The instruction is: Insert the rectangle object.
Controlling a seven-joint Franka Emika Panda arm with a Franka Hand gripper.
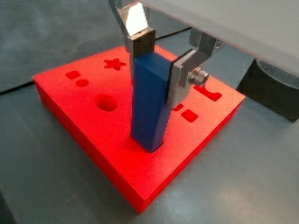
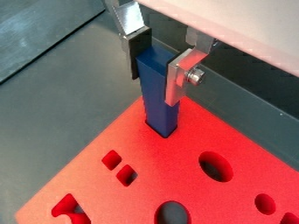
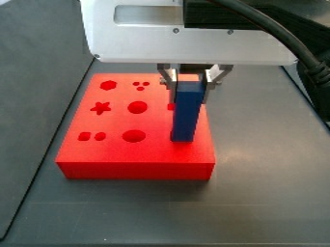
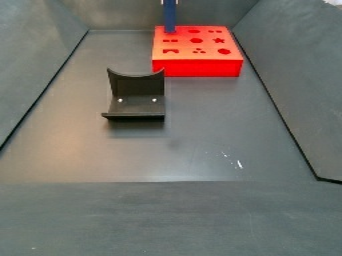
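The rectangle object, a slim blue bar, stands upright with its lower end in a hole of the flat red block. It also shows in a wrist view and in both side views. My gripper sits over the bar's top, its silver fingers pressed on two opposite sides of the bar. The gripper also shows in a wrist view and in a side view. The red block has several other shaped holes, all open.
The fixture stands on the dark floor well in front of the red block. Dark walls slope up on both sides of the floor. A black cable runs from the gripper's body.
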